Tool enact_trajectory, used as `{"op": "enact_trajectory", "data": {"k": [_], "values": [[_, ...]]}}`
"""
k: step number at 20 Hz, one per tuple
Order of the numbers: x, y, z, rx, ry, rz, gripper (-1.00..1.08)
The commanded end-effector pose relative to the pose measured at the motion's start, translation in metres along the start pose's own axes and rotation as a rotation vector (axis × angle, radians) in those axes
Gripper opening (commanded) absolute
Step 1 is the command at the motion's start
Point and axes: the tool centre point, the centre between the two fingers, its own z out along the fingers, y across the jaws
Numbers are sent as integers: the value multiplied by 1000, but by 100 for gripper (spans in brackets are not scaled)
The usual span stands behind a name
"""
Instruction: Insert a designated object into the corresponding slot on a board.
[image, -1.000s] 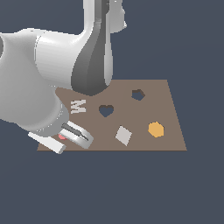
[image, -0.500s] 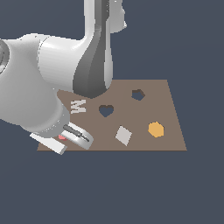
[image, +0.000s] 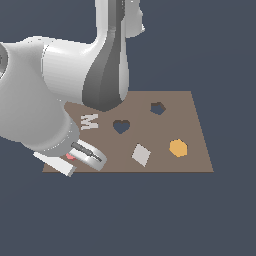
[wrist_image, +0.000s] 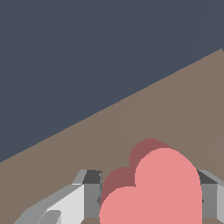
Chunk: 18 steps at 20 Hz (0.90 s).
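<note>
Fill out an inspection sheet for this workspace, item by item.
Surface: brown board, flat, pale letter M near the arm.
Job's things: pink heart block sits between the fingers at the board's near corner on the exterior view's left; navy heart slot empty.
Clutter: grey square, orange hexagon, dark pentagon cutout.
Grippers: gripper low over the board, around the heart; contact cannot be told.
Cables: nothing seen.
Surroundings: plain dark background.
</note>
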Motion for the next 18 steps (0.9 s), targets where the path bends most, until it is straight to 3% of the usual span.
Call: {"op": "enact_trajectory", "data": {"k": [1,9,18], "values": [[0,0,0,0,-1,-3,-100],[1,-6,0,0,-1,-82,-100],[3,-24,-1,-1,0,-298,-100]]}}
